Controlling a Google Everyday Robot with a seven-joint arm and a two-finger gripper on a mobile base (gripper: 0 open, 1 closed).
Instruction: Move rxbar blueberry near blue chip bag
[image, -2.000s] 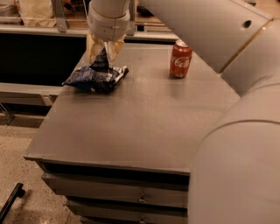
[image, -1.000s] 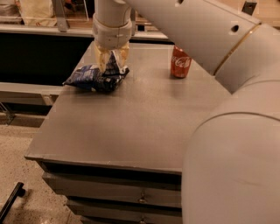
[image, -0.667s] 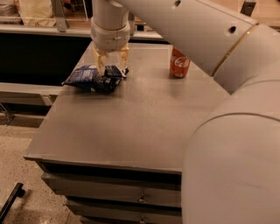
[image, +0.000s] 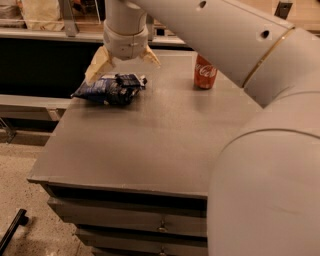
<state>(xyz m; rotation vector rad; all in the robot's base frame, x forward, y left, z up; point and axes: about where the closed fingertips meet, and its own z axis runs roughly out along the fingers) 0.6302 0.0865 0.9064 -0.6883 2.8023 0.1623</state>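
The blue chip bag (image: 100, 93) lies crumpled at the table's back left. The rxbar blueberry (image: 131, 80), a flat dark bar with white text, lies against the bag's right far end, touching it. My gripper (image: 124, 62) hangs just above the two with its pale fingers (image: 97, 65) spread wide. It is open and holds nothing.
A red Coca-Cola can (image: 205, 72) stands upright at the back right of the grey table (image: 150, 145). My large white arm fills the right side of the view. Drawers sit under the table's front edge. A dark counter runs behind the table.
My gripper was shut on the bar just over the bag. Now its fingers have opened, and the bar rests beside the bag.
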